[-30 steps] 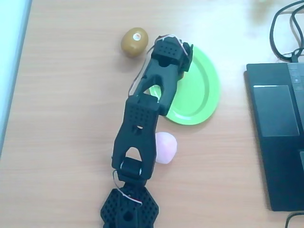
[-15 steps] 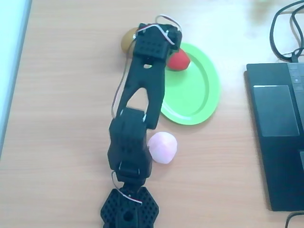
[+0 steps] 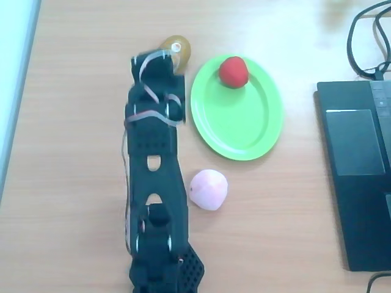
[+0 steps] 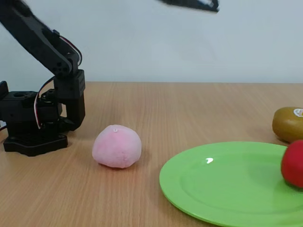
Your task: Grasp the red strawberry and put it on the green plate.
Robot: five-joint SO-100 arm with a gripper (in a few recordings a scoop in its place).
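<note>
From where I sat, the strawberry was already on the green plate, near its far rim in the overhead view, so the job looked basically done to me. The tool was up over the desk next to the kiwi, well clear of the plate, and honestly I couldn't tell whether it was spread or closed from that angle. If I'd had to regrab the berry, I figured it was a light, smooth, round plastic toy that could roll, so I'd have pinched it across its widest part.
</note>
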